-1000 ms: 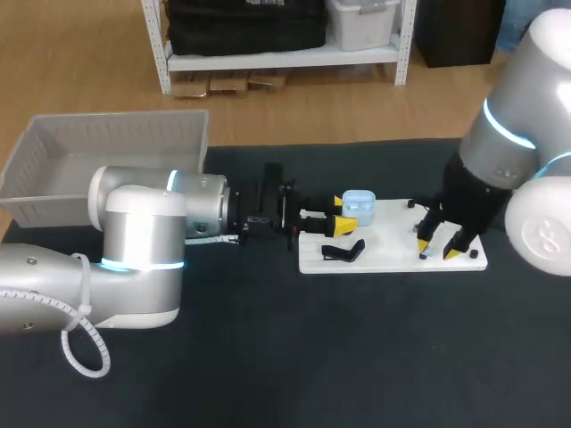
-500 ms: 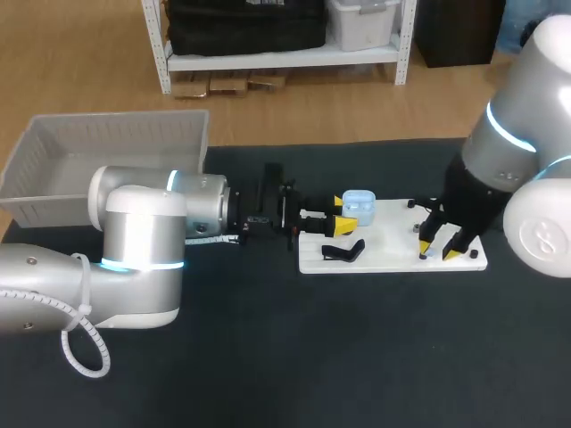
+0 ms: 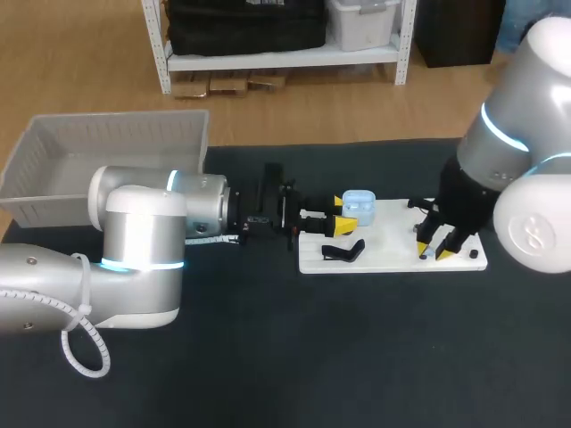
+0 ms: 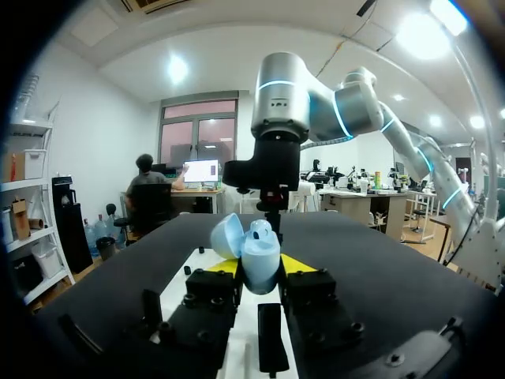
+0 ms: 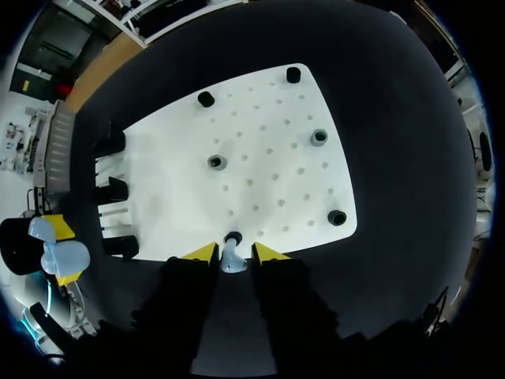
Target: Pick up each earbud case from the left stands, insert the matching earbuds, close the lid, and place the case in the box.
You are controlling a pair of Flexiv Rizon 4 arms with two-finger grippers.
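Observation:
A light blue earbud case with its lid open sits sideways in my left gripper over the left end of the white board. In the left wrist view the case is pinched between that gripper's yellow tips. My right gripper points down at the board's right front corner. In the right wrist view a small pale blue earbud stands in a black holder between that gripper's tips, with narrow gaps on both sides.
A grey bin stands at the table's back left. A black stand lies on the board's left front part, and several black pegs dot the board. Dark tabletop surrounds the board.
My right gripper's fingers have drawn closer together around the earbud and the gripper has shifted slightly left. The left arm and the case have not moved.

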